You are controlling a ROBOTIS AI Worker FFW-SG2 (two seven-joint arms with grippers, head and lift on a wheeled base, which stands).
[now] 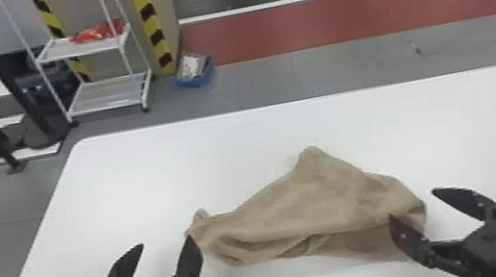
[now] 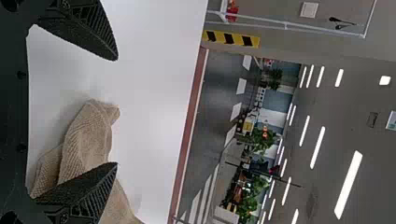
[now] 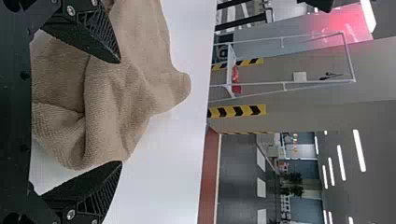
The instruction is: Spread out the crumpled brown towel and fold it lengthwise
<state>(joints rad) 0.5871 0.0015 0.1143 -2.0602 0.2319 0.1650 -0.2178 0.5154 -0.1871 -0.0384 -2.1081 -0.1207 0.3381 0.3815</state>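
My left gripper (image 1: 166,247) stands open beside the left end of the crumpled brown towel (image 1: 294,210), its right finger close to that end. My right gripper (image 1: 413,206) is open at the towel's right end, with its left finger over the cloth. In the left wrist view, the left gripper (image 2: 116,112) has part of the towel (image 2: 88,140) between and behind its fingers. In the right wrist view, a bunched part of the towel (image 3: 116,102) lies beyond the open right gripper (image 3: 122,112). Neither gripper holds cloth. The towel peaks toward the far side.
The towel lies on a white table (image 1: 168,164) with rounded far corners. Past the table, a white shelf cart (image 1: 103,95) and a blue box (image 1: 193,69) stand on the floor. Black posts (image 1: 3,86) rise at the far left.
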